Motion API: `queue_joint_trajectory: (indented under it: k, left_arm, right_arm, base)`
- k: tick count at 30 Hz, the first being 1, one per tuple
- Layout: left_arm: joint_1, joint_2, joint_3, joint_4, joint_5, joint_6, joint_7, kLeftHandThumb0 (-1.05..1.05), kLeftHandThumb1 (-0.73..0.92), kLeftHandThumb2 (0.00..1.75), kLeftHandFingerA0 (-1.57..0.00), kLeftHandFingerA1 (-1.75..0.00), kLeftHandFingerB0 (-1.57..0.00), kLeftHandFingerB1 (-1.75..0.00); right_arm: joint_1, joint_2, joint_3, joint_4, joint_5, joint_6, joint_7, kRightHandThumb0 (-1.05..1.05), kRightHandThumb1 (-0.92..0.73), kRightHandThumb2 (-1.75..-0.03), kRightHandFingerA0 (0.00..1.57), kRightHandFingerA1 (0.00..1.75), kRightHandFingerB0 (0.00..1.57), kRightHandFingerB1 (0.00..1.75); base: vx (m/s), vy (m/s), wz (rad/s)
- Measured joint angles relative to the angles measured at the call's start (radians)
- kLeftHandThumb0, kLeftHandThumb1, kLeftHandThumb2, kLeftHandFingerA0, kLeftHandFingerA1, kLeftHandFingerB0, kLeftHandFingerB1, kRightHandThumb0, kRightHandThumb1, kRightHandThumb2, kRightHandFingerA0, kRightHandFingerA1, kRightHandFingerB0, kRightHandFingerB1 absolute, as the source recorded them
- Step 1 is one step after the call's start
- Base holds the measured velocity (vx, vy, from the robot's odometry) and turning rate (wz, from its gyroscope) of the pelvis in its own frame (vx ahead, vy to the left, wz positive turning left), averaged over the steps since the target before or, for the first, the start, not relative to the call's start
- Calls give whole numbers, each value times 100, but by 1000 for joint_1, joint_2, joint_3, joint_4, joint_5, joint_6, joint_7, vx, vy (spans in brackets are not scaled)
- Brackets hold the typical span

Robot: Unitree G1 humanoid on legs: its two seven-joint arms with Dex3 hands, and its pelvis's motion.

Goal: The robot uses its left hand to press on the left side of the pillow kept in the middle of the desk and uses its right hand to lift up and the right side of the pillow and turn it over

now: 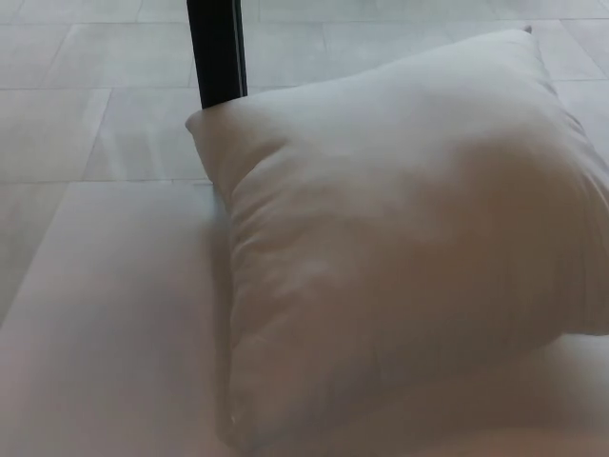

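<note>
Can't see either of my hands yet, so the pillow just sits untouched on the desk; guessing left-side press comes first.

Bare desk lies open left of the pillow (a black post stands behind)

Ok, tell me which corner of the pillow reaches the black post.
The far-left corner of the white pillow, at the picture's upper left. It sits right at the foot of the black post; the far-right corner lies well away from it.
</note>
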Motion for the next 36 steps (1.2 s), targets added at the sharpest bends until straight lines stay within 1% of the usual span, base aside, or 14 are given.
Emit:
queue_joint_trajectory:
  k: [2, 4, 6, 7, 11, 15, 16, 17, 18, 24, 27, 29, 33, 36]
  left_arm:
    - [-1, 2, 63, -5, -27, 0, -6, -105, 39, 90, -94, -121, -55, -134]
    - [-9, 2, 129, -8, -56, 1, -8, -105, 50, 89, -90, -120, -96, -122]
    - [-24, 4, 181, -27, -81, 8, -9, -105, 53, 83, -103, -120, -104, -114]
    - [-37, 10, 207, -40, -94, 15, -9, -105, 55, 79, -98, -102, -114, -97]
    - [-115, 48, 282, -113, -142, 63, -10, -105, 56, 70, -98, -87, -86, -102]
    - [-236, 94, 339, -197, -196, 111, -18, -105, 59, 69, -90, -80, -74, -98]
    - [-277, 110, 353, -225, -213, 126, -18, -105, 60, 66, -86, -76, -72, -92]
    - [-308, 121, 363, -243, -223, 137, -18, -105, 56, 64, -89, -70, -73, -83]
    - [-343, 132, 371, -263, -235, 148, -18, -105, 53, 64, -93, -70, -77, -84]
    - [-585, 187, 380, -404, -296, 224, -7, -105, 28, 85, -147, -42, -115, -76]
    - [-659, 190, 364, -484, -316, 259, 1, -101, 49, 100, -50, -69, -26, -63]
    - [-693, 188, 346, -540, -328, 282, 5, -95, 75, 64, -37, -57, -18, -42]
    - [-756, 167, 291, -678, -353, 333, 16, -79, 73, 104, -27, -58, -6, -44]
    - [-774, 129, 218, -777, -357, 359, 23, -77, 70, 101, -28, -56, -9, -43]
  right_arm:
    - [-5, -14, -53, 11, 24, -3, 1, -82, -69, -61, 62, 105, 15, 43]
    - [-15, -23, -106, 12, 48, -1, 4, -92, -80, -64, 22, 53, 5, 37]
    - [-39, -36, -152, 9, 73, 8, 8, -88, -62, -106, 71, 125, 0, 31]
    - [-58, -49, -177, 7, 87, 14, 11, -89, -64, -106, 31, 63, 5, 24]
    - [-158, -113, -238, -17, 134, 41, 29, -101, -81, -65, 41, 49, 19, 37]
    - [-294, -171, -263, -81, 172, 74, 45, -95, -61, -106, 34, 61, 17, 47]
    - [-334, -185, -267, -107, 184, 85, 50, -96, -80, -64, 40, 57, 26, 36]
    - [-365, -194, -270, -125, 193, 94, 53, -105, -65, -108, 45, 69, 19, 47]
    - [-395, -200, -271, -145, 200, 102, 57, -99, -81, -65, 52, 70, 24, 42]
    - [-590, -208, -241, -320, 246, 167, 79, -104, -70, -76, 88, 67, 44, 63]
    - [-645, -204, -211, -405, 259, 194, 80, -105, -65, -109, 44, 65, 26, 54]
    - [-673, -191, -190, -459, 267, 211, 79, -98, -82, -65, 35, 50, 22, 37]
    - [-720, -152, -130, -570, 276, 252, 77, -89, -65, -104, 24, 54, 9, 36]
    - [-750, -121, -73, -631, 280, 284, 78, -95, -80, -65, 33, 44, 19, 27]
  base:
    - [0, 0, 0]
    - [0, 0, 0]
    - [0, 0, 0]
    - [0, 0, 0]
    - [0, 0, 0]
    - [0, 0, 0]
    - [0, 0, 0]
    - [0, 0, 0]
    - [0, 0, 0]
    - [0, 0, 0]
    - [0, 0, 0]
    - [0, 0, 0]
    - [0, 0, 0]
    - [0, 0, 0]
